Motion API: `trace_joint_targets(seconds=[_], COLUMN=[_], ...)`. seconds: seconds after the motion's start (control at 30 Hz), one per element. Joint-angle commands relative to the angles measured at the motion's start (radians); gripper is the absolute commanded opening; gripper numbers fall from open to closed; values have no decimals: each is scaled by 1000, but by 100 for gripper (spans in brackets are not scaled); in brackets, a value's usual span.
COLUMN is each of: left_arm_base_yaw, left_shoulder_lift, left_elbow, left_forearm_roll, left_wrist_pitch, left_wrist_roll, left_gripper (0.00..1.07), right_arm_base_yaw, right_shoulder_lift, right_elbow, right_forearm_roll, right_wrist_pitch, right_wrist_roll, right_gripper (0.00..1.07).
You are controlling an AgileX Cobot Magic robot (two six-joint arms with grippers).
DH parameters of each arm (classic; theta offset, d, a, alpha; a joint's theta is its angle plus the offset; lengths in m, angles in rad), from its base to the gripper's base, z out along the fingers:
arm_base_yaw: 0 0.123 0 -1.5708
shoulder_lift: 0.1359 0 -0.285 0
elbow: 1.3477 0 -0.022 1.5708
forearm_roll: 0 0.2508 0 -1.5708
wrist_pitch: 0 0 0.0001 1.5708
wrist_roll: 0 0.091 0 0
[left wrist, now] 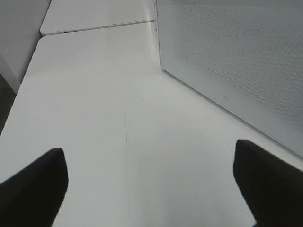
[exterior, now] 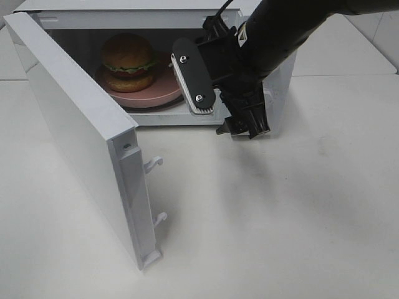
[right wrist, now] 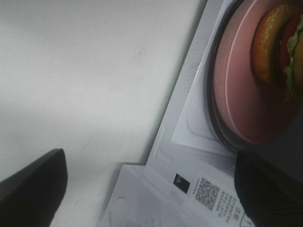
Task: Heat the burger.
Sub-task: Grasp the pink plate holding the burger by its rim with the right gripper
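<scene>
The burger [exterior: 128,61] sits on its plate [exterior: 159,93] inside the microwave [exterior: 156,18], door [exterior: 68,106] swung wide. The right fingers [exterior: 193,78] hang released at the opening's edge (the left fingers [left wrist: 33,184] are spread too, over open counter [left wrist: 118,118]).

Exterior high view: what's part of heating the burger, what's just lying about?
Job: burger, pink plate under it, microwave, its open door, open right gripper at the opening.
Lying about: white table.

A robotics lab bench: white microwave [exterior: 156,117] on a plain white tabletop [exterior: 280,218], robot arm [exterior: 280,31] at its opening
</scene>
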Motion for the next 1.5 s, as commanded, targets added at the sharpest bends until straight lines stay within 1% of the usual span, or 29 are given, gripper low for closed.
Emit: trace_joint_targets(seconds=[0.03, 0.4, 0.47, 0.67, 0.83, 0.93, 1.0, 1.1, 1.17, 1.2, 1.27, 1.33, 1.37, 1.5], left_arm_base_yaw=[2, 2, 2, 2, 2, 2, 2, 2, 2, 2, 2, 2, 2, 2], left_shoulder_lift=[-19, -19, -19, -19, -19, -19, -19, -19, -19, -19, -19, -19, -19, -19], left_elbow=[-1, -1, -1, -1, -1, -1, -1, -1, -1, -1, -1, -1, -1, -1], left_forearm_roll=[-1, -1, -1, -1, -1, -1, -1, -1, -1, -1, -1, -1, -1, -1], left_wrist_pitch=[1, 1, 1, 1, 1, 1, 1, 1, 1, 1, 1, 1, 1, 1], left_wrist_roll=[2, 2, 2, 2, 2, 2, 2, 2, 2, 2, 2, 2, 2, 2], left_gripper=[87, 87, 87, 87, 87, 87, 87, 87, 87, 87, 87, 87, 87, 87], right_arm_base_yaw=[5, 5, 5, 5, 5, 5, 5, 5, 5, 5, 5, 5, 5, 5], right_shoulder_lift=[43, 123, 162, 199, 277, 287, 334, 345, 388, 388, 418, 428, 450, 476], right_elbow=[-47, -113, -135, -158, -226, -237, -289, -300, -346, -346, -380, -393, -419, -450], right_forearm_roll=[10, 36, 56, 58, 58, 58, 58, 58, 58, 58, 58, 58, 58, 57], right_wrist_pitch=[-30, -113, -140, -163, -184, -183, -182, -182, -180, -180, -177, -173, -155, -140], right_wrist_roll=[7, 8, 8, 15, 52, 52, 55, 60, 85, 85, 88, 88, 88, 88], right_gripper=[91, 90, 89, 89, 89, 88, 88, 88, 87, 87, 87, 87, 87, 86])
